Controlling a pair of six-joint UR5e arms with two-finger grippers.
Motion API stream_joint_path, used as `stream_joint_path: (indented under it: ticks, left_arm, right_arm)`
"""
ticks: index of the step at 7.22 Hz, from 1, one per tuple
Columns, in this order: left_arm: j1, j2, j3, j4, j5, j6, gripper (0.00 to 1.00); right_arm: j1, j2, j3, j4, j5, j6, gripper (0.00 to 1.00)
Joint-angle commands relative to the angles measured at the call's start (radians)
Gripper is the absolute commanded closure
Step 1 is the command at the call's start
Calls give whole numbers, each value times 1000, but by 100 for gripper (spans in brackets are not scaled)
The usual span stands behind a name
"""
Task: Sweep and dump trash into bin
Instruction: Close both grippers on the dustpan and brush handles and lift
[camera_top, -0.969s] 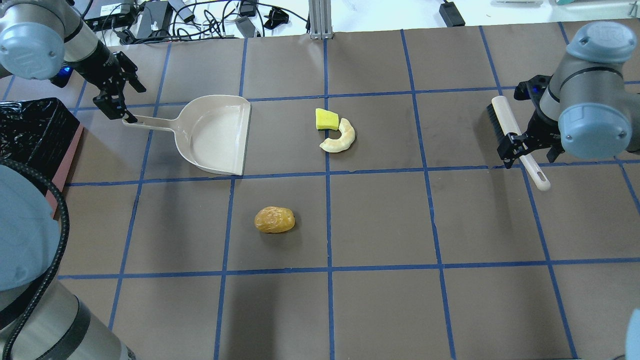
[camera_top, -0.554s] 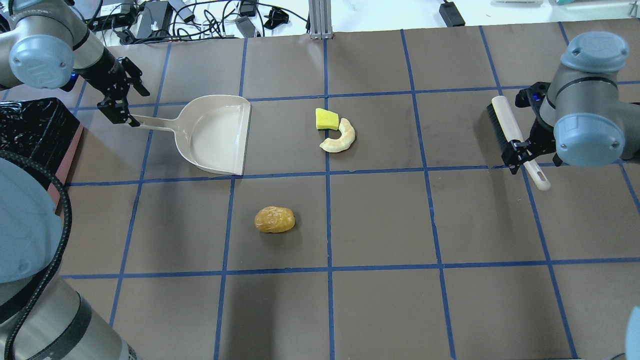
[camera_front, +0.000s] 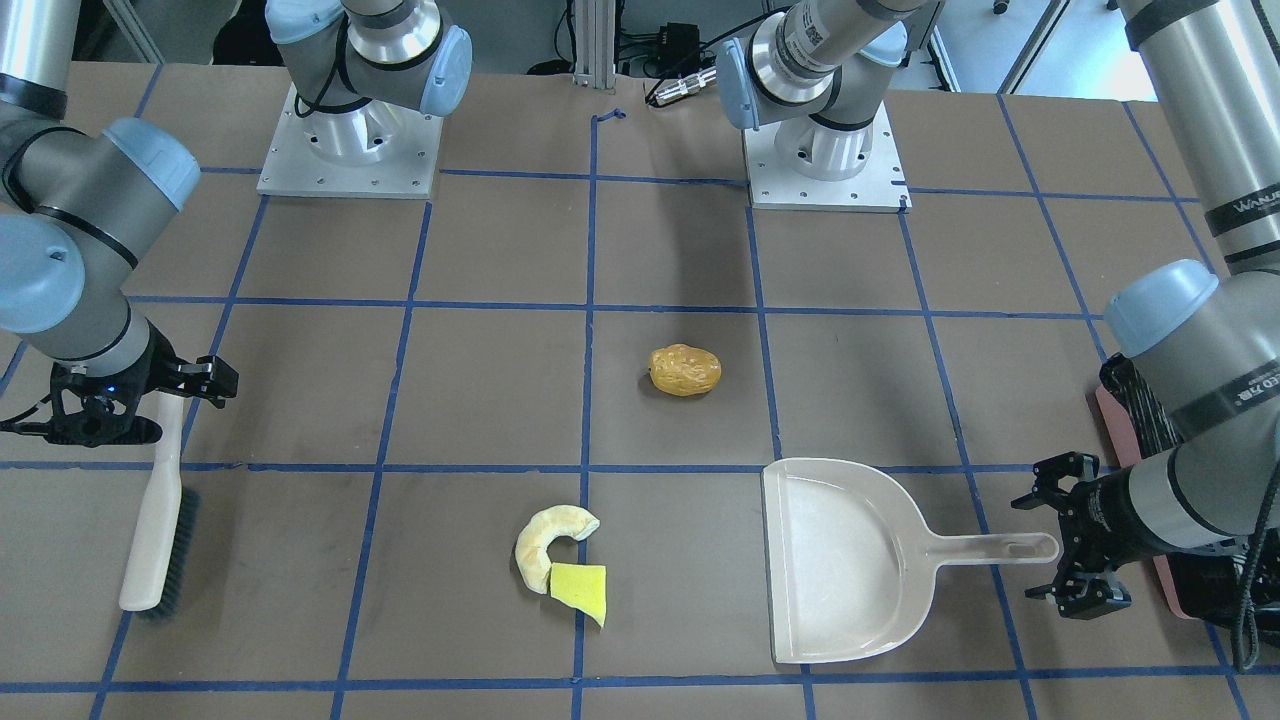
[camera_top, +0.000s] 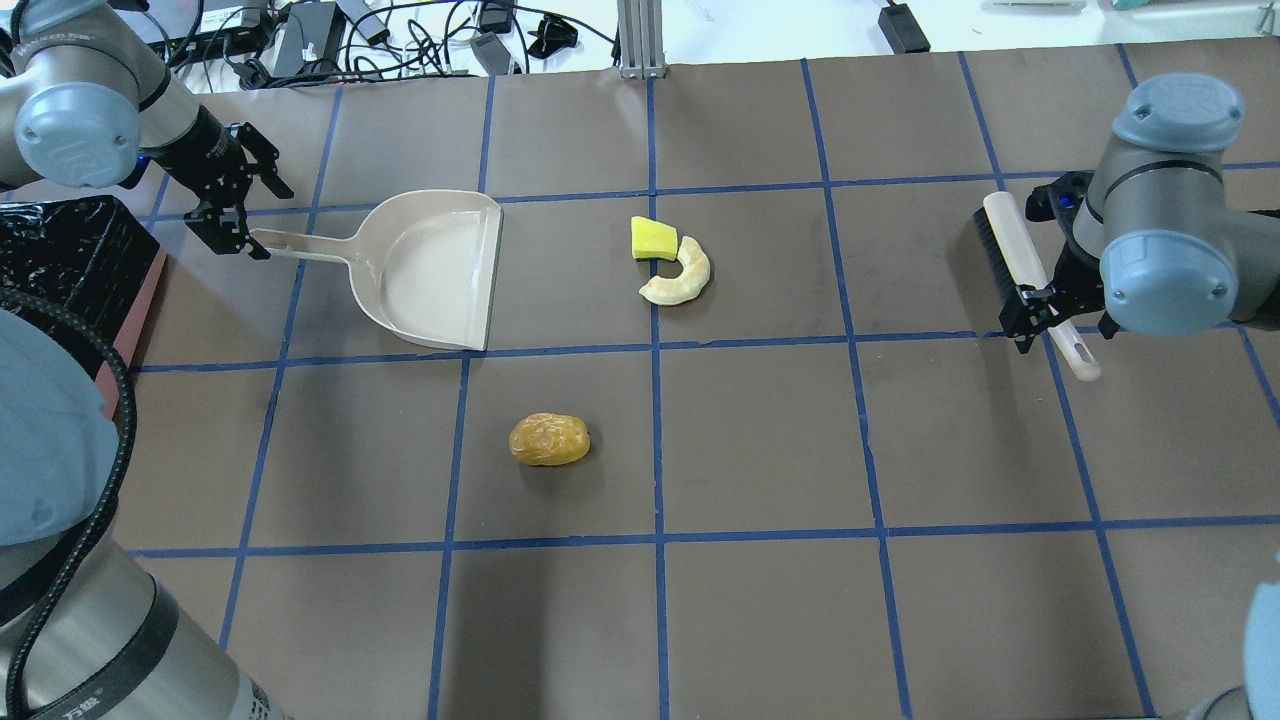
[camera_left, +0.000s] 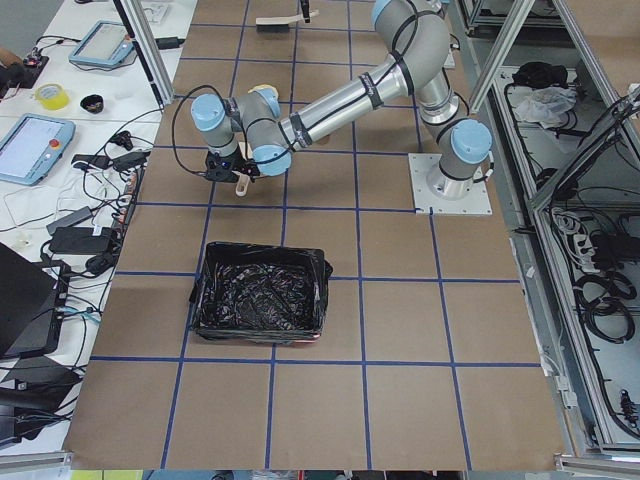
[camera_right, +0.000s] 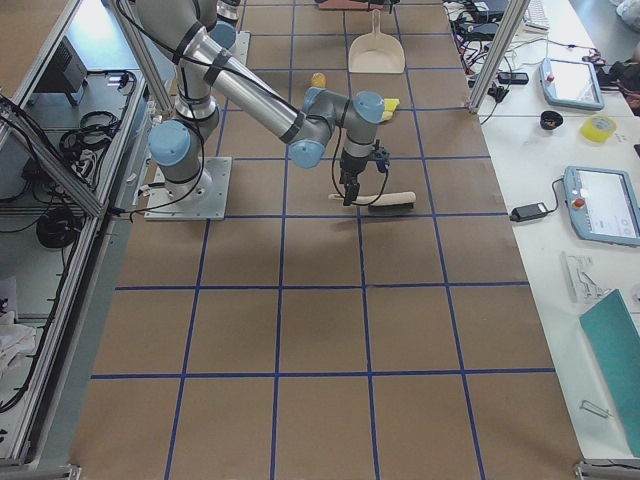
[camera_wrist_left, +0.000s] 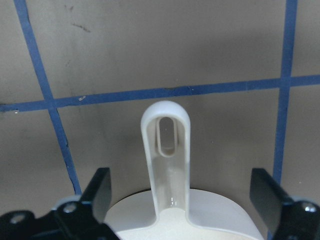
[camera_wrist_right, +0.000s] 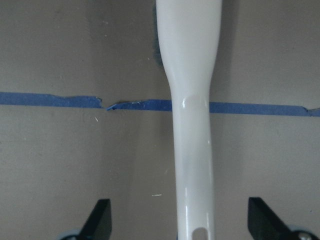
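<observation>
— Brown paper gridded with blue tape covers the table (camera_top: 760, 440). Where's the trash?

— All loose on it, between the two grippers: a wrinkled golden-brown potato-like lump (camera_top: 549, 439), and a pale curved crescent slice (camera_top: 680, 278) touching a flat yellow wedge (camera_top: 653, 238). Nothing is swept yet.

— And the bin?

— The pink rectangular container lined with crinkly black plastic (camera_left: 262, 252) sits just behind the left gripper (camera_front: 1030, 545), on the side away from the trash.

— What's that gripper doing?

— Its fingers are spread wide, straddling the handle tip of the beige plastic dustpan (camera_top: 435, 270) and gripping nothing. The pan's mouth faces the crescent and wedge.

— The right one?

— The right gripper (camera_wrist_right: 181, 217) is likewise wide apart and empty, either side of the cream handle of a dark-bristled brush (camera_top: 1010, 255).

— So the step?

— Picking up both tools, I'd say. Next, each pair of fingers needs to settle level with its handle and squeeze squarely, or the slim handles may twist or slip out.
</observation>
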Motion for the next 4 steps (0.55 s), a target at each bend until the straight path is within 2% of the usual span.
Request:
stream_joint_path:
  ticks: [1, 2, 4]
  left_arm:
    - [7, -17, -8, 0, -1, 1, 0]
    - [9, -17, -21, 2, 1, 1, 0]
    - [9, -16, -23, 0, 2, -2, 10]
  right_arm:
    - [0, 4, 2, -14, 6, 4, 15]
    - [0, 14, 2, -14, 6, 4, 15]
    - [-5, 19, 2, -14, 6, 19, 15]
